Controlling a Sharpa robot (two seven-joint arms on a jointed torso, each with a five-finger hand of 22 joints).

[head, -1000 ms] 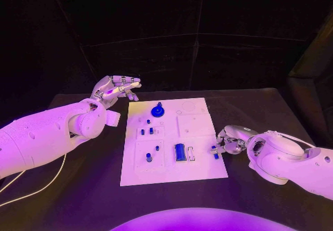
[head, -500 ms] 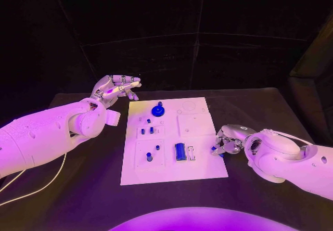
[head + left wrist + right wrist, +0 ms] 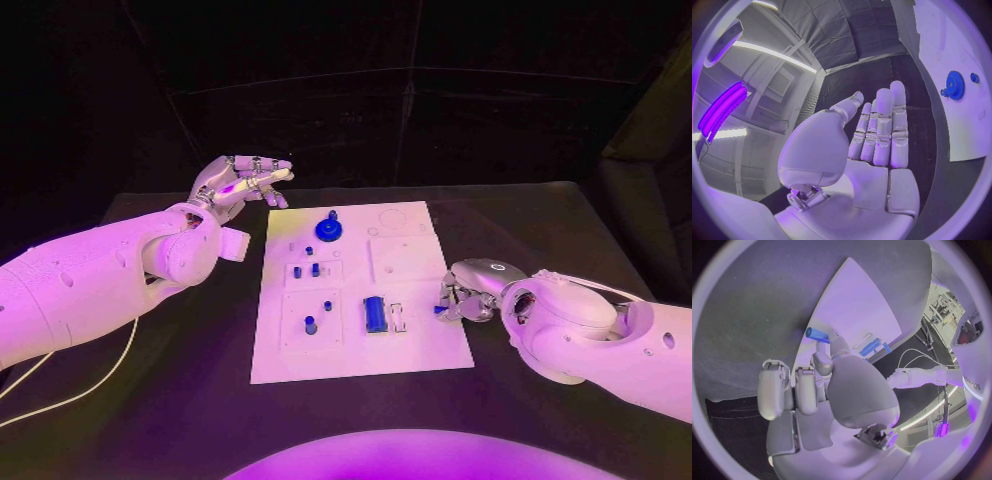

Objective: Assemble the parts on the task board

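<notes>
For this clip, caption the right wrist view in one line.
Right hand pinches a small blue peg at the white board's edge.

Both arms are smooth white shells with rounded, bulging wrist housings. Each ends in a silver hand: the left hand [image 3: 242,181] and right hand [image 3: 469,297] have segmented metallic fingers. A thin white cable [image 3: 87,383] trails beneath the left arm.

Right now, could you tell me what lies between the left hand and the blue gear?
Bare black table, then the board's white edge; left hand open, head view; gear.
</notes>
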